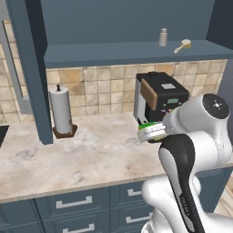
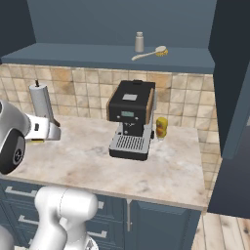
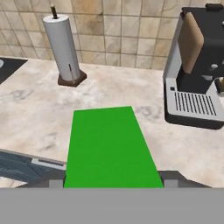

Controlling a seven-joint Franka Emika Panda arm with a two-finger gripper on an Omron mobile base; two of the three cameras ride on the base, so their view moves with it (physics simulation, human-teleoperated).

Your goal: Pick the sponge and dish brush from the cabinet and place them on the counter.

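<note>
Task abt half way. Sponge (image 3: 111, 146) out of cabinet (image 1: 136, 18), gripped in hand (image 3: 113, 183), green top up, fills space btw fingertips. Not on counter (image 1: 91, 154) yet; looks well above it, left of coffee machine (image 1: 159, 98).

Dish brush (image 2: 151, 52) not picked yet: lies on cabinet shelf, high above hand & far back, next to small grey shaker (image 2: 139, 42).

Arm bent low over counter front, hand points across counter toward paper towel roll (image 3: 63, 46) & tile wall.

Left: drop sponge, then get brush.
</note>
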